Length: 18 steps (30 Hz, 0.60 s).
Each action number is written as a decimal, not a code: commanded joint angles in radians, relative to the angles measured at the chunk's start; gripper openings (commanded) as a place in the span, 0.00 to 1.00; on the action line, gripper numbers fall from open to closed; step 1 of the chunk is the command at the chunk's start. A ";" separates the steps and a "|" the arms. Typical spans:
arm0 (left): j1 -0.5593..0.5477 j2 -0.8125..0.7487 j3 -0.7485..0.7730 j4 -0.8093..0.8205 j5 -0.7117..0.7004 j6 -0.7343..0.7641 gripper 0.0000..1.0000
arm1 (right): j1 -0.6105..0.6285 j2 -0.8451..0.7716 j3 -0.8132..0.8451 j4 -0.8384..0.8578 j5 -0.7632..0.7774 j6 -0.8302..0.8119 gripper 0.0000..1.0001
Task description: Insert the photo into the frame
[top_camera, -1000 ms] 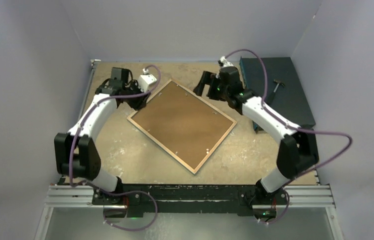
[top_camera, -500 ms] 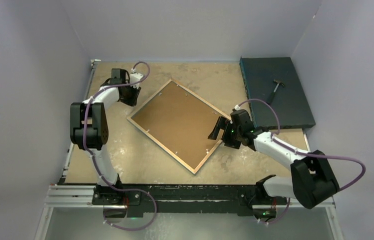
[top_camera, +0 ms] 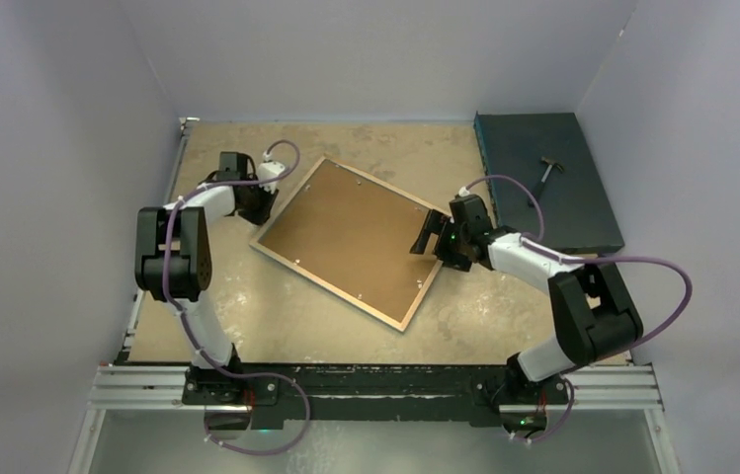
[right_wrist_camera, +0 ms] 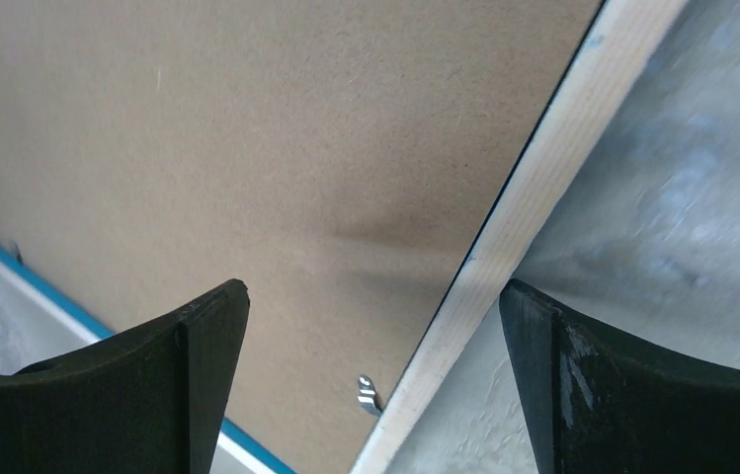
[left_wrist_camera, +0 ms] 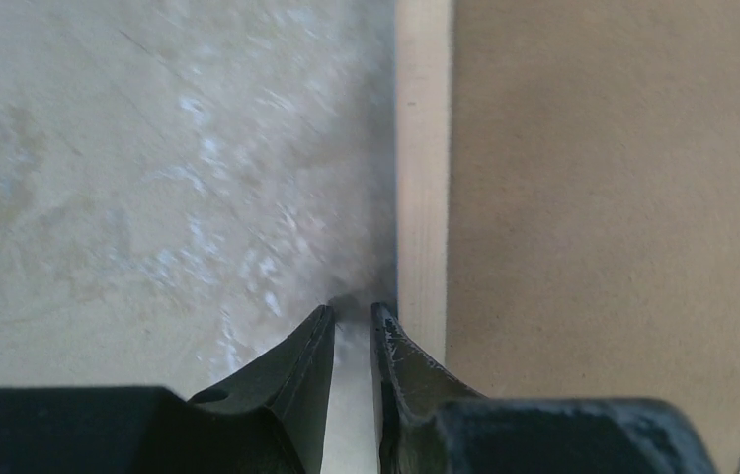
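Observation:
The frame [top_camera: 328,285] lies face down and askew on the table, pale wood rim up, with a brown backing board [top_camera: 351,237] filling it. The photo is hidden. My left gripper [top_camera: 251,205] is at the frame's left side. In the left wrist view its tips [left_wrist_camera: 353,309] stand a narrow gap apart over bare table, the right finger against the wood rim [left_wrist_camera: 423,148]. My right gripper [top_camera: 429,238] is wide open at the frame's right edge. In the right wrist view [right_wrist_camera: 373,288] it straddles the rim [right_wrist_camera: 543,168], with a metal tab [right_wrist_camera: 370,393] below.
A dark teal slab [top_camera: 563,212] carrying a small hammer [top_camera: 546,170] lies at the back right, close behind the right arm. Grey walls close in the table on three sides. A metal rail [top_camera: 375,387] runs along the near edge.
The right gripper came from the back of the table down to the frame's right edge. The frame has turned slightly and shifted. The left arm folded back and its jaws narrowed.

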 commanded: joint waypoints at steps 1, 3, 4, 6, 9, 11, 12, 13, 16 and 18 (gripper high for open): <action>-0.008 -0.091 -0.123 -0.167 0.148 0.124 0.19 | -0.012 0.040 0.100 0.042 0.011 -0.064 0.99; -0.008 -0.150 -0.173 -0.231 0.169 0.193 0.19 | -0.014 0.066 0.121 0.039 0.009 -0.080 0.99; -0.008 -0.182 -0.201 -0.260 0.174 0.241 0.19 | -0.014 0.077 0.129 0.036 0.009 -0.088 0.99; -0.010 -0.251 -0.255 -0.324 0.170 0.317 0.18 | -0.016 0.088 0.139 0.022 0.015 -0.099 0.99; -0.025 -0.354 -0.317 -0.401 0.175 0.408 0.19 | -0.018 0.069 0.138 0.004 0.050 -0.108 0.99; -0.030 -0.403 -0.336 -0.433 0.173 0.435 0.19 | -0.019 0.048 0.150 -0.013 0.091 -0.111 0.99; -0.030 -0.410 -0.333 -0.446 0.169 0.439 0.20 | -0.018 0.037 0.157 -0.024 0.102 -0.113 0.99; -0.030 -0.421 -0.324 -0.457 0.163 0.440 0.20 | -0.019 0.025 0.174 -0.034 0.132 -0.116 0.99; -0.017 -0.435 -0.264 -0.471 0.144 0.427 0.22 | -0.019 -0.006 0.217 -0.054 0.192 -0.130 0.99; -0.008 -0.440 -0.222 -0.427 0.135 0.367 0.25 | -0.019 -0.020 0.246 -0.046 0.204 -0.132 0.99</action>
